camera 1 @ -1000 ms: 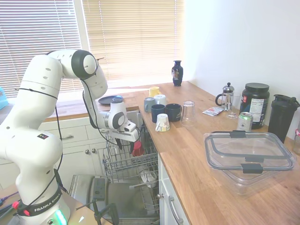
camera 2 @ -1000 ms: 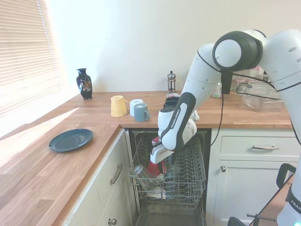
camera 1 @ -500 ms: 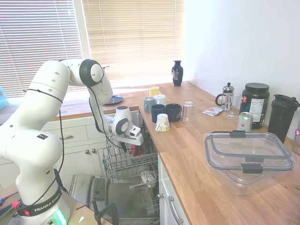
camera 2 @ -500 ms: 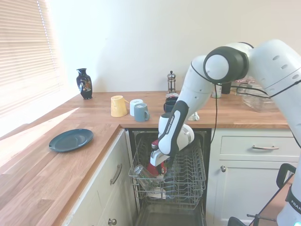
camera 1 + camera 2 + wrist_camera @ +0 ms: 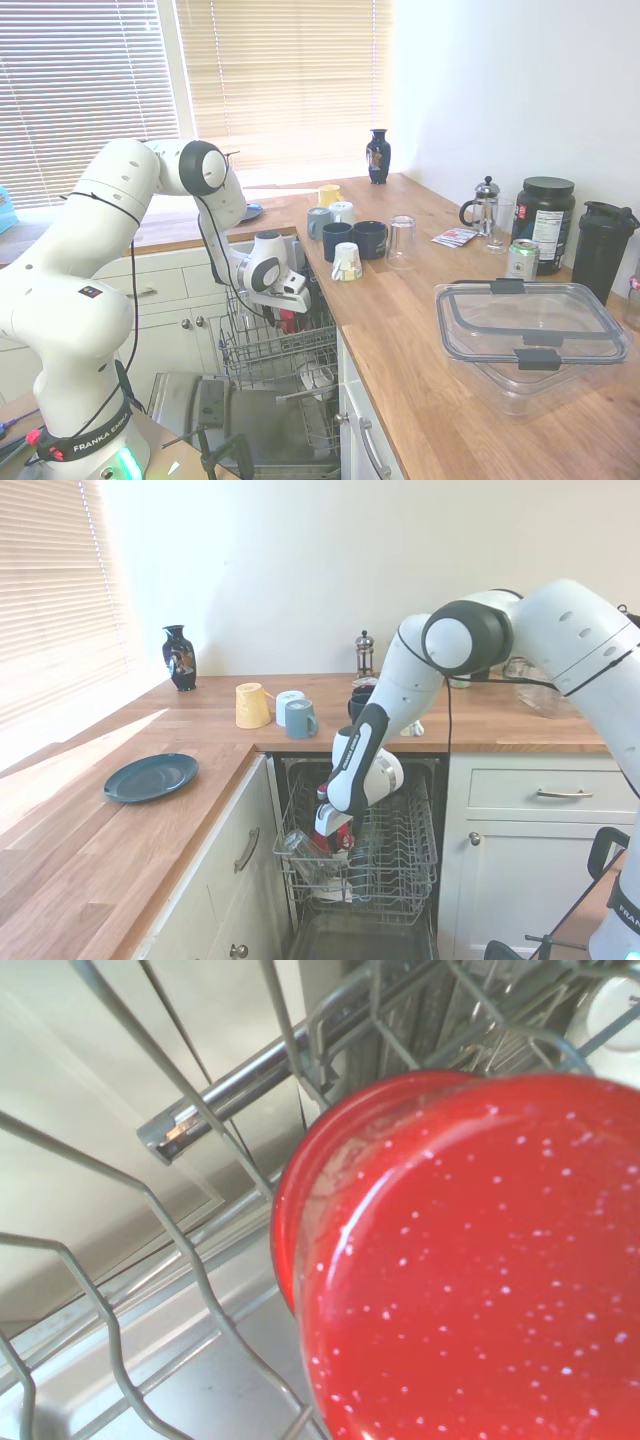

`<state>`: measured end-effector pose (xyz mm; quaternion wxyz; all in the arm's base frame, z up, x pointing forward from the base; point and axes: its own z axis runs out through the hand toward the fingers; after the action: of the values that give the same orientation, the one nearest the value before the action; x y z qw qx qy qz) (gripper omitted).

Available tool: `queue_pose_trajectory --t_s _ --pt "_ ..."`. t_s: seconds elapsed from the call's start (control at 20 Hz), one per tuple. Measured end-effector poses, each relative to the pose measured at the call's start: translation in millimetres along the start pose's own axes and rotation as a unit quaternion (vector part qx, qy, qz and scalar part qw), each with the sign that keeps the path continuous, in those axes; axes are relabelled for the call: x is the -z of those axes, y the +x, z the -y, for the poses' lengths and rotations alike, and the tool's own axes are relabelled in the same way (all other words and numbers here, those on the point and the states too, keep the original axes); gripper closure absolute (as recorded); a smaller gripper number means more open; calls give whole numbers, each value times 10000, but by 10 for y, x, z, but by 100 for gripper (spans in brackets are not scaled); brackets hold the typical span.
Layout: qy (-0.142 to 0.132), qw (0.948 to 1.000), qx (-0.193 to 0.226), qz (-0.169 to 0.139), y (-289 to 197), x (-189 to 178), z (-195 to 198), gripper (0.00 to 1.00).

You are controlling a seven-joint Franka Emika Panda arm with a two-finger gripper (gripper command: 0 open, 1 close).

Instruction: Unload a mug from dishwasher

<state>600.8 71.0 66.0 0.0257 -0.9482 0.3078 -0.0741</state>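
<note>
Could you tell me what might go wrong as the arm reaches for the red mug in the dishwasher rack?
1. The gripper is right at the red mug, deep among the wire rack tines; a slanted lift might snag the mug on a wire.
2. The wrist view shows the mug's glossy, white-speckled surface, so it could slip.
3. A clear glass lies close by and might get knocked.

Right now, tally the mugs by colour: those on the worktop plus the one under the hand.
Red mug: 1
Navy mugs: 2
Yellow mug: 1
Grey-blue mug: 1
Pale mug: 1
White patterned mug: 1
Total: 7
</note>
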Motion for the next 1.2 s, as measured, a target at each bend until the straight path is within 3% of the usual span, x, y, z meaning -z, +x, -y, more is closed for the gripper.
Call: queue_pose_trajectory --t_s 0.25,0.3,1.2 --pt "14 10000 51 2 -9 -73 53 0" --pt "23 10000 60 -6 -5 -77 66 100" --pt "47 10000 75 -30 5 -222 77 100"
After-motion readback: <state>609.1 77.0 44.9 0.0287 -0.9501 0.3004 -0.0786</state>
